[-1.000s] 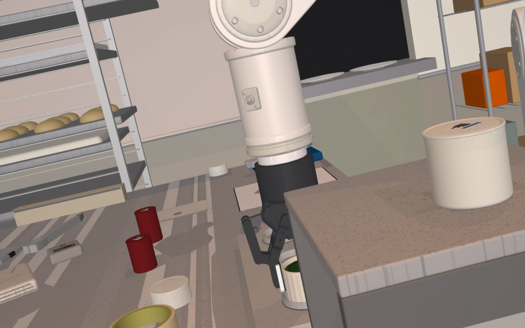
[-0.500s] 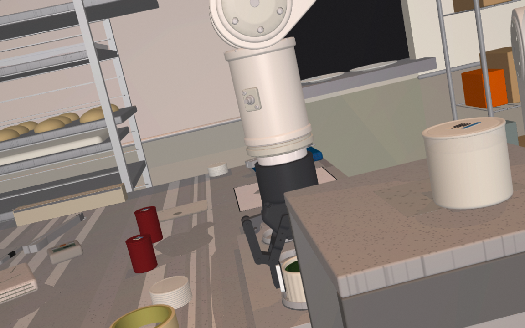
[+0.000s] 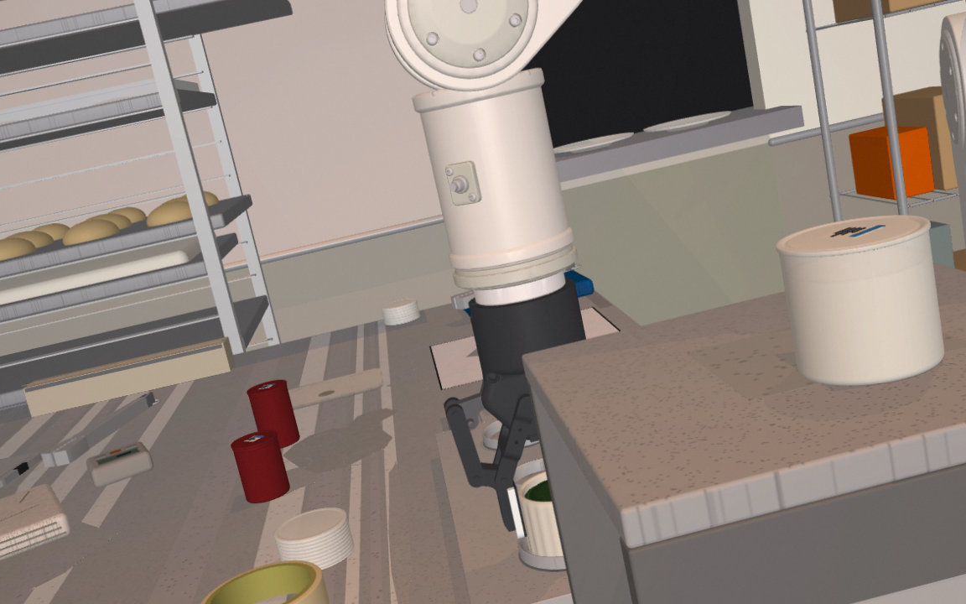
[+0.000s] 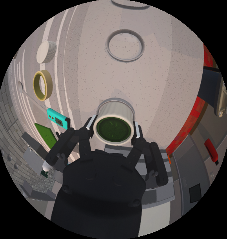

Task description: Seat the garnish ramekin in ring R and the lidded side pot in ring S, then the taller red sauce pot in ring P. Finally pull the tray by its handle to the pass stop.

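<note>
The garnish ramekin [image 4: 114, 124], white and ribbed with green garnish inside, sits upright in a grey ring [image 3: 539, 557] on the tray. I still grip the ramekin in my gripper [image 4: 114, 131]. In the side camera the ramekin [image 3: 539, 511] is half hidden by the counter corner. A second ring [image 4: 125, 45] lies empty further along the tray. Two red sauce pots [image 3: 273, 412] [image 3: 259, 466] stand left of the tray. A low white stack [image 3: 314, 537] stands near them.
A large white tub [image 3: 862, 300] stands on the raised counter at right. A tape roll [image 4: 42, 84], a teal thermometer [image 4: 58, 120] and a green pad [image 4: 46, 134] lie left of the tray. A bread rack [image 3: 96, 225] stands behind.
</note>
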{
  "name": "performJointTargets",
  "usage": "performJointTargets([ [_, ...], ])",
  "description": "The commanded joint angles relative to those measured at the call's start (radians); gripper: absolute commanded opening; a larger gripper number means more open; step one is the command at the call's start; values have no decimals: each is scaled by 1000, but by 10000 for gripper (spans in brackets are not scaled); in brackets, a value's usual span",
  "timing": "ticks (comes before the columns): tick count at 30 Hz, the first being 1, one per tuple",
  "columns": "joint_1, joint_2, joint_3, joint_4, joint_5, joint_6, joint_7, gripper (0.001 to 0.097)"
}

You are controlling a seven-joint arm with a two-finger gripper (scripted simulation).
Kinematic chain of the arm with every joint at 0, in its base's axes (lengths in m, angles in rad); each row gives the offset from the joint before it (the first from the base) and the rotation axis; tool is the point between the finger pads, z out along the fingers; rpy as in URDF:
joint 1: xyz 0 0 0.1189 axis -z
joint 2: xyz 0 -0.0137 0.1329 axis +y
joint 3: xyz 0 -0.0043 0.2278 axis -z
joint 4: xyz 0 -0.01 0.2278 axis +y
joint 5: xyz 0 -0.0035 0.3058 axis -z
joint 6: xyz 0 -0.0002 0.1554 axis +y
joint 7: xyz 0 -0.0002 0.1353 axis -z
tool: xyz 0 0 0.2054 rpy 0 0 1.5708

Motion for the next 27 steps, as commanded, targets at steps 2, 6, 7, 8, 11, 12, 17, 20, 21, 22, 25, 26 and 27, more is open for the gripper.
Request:
performJointTargets([
  [2, 0, -1, 1, -1, 0, 0, 0, 745],
  [6, 0, -1, 1, -1, 0, 0, 0, 825],
  [7, 0, -1, 1, -1, 0, 0, 0, 845],
  [8, 0, -1, 1, -1, 0, 0, 0, 850],
  [11, 0, -1, 1, -1, 0, 0, 0, 850],
  [12, 0, -1, 1, -1, 0, 0, 0, 850],
  [17, 0, -1, 1, -1, 0, 0, 0, 850],
  [20, 0, -1, 1, -1, 0, 0, 0, 850],
  [21, 0, -1, 1, -2, 0, 0, 0, 850],
  [22, 0, -2, 1, -2, 0, 1, 0, 850],
  [25, -1, -3, 2, -2, 2, 2, -1, 850],
  [26, -1, -3, 3, -3, 2, 3, -1, 850],
  [27, -2, -4, 4, -3, 3, 3, -2, 850],
])
